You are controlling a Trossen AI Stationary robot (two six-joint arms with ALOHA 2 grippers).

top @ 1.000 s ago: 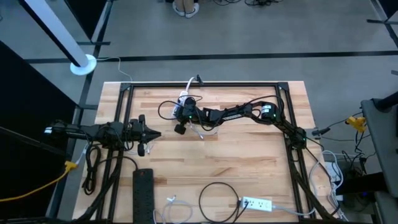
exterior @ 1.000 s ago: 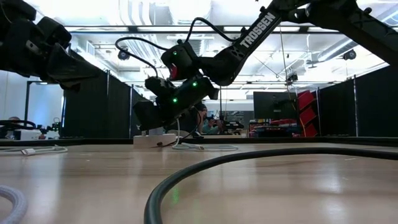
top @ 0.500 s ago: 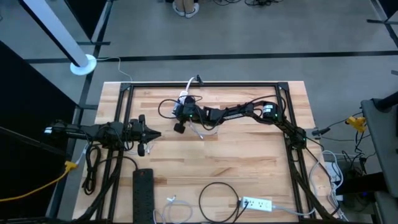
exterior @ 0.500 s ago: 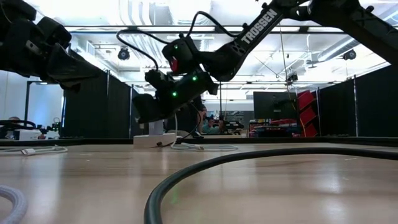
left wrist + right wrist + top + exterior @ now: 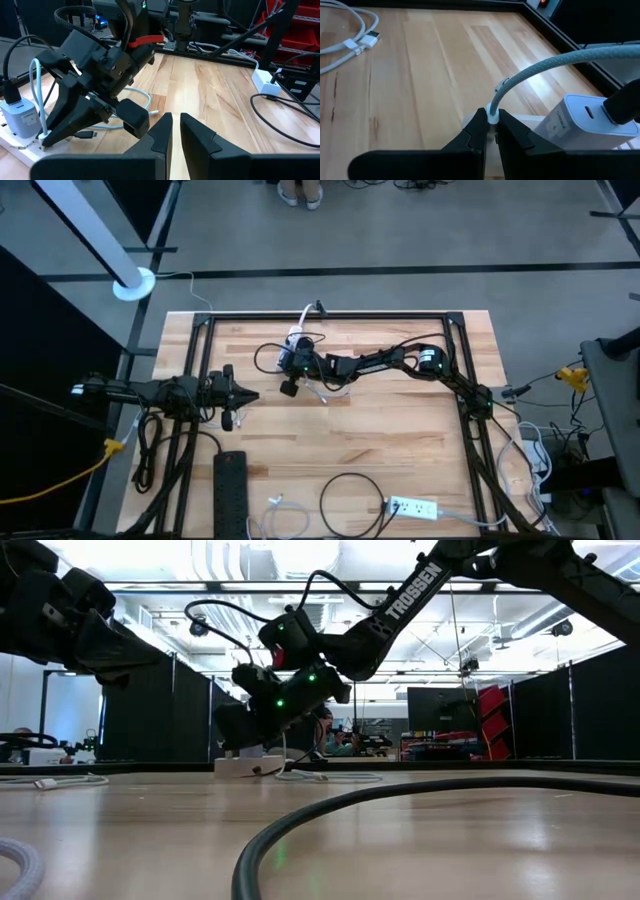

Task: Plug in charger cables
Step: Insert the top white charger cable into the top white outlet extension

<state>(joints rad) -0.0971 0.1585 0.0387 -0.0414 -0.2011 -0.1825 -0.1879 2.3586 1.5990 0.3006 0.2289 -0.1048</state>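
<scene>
overhead view of a wooden table (image 5: 400, 440) with two dark robot arms. the right gripper (image 5: 291, 370) reaches to the upper middle of the frame, over a white power strip (image 5: 530, 125) near the table's far edge. in the right wrist view its two fingers (image 5: 475, 131) are pressed against the end of a pale braided charger cable (image 5: 540, 67), pinching it just above the strip, beside a white charger block (image 5: 585, 122) plugged into the strip. another white cable (image 5: 350, 42) lies loose on the wood nearby. the left gripper (image 5: 245, 397) waits at the middle left of the frame, above the table; its fingers are nearly together, holding nothing. at the bottom of the overhead frame lie a black power strip (image 5: 230, 490), a black cable loop (image 5: 350, 502) and a second white power strip (image 5: 412, 507).
</scene>
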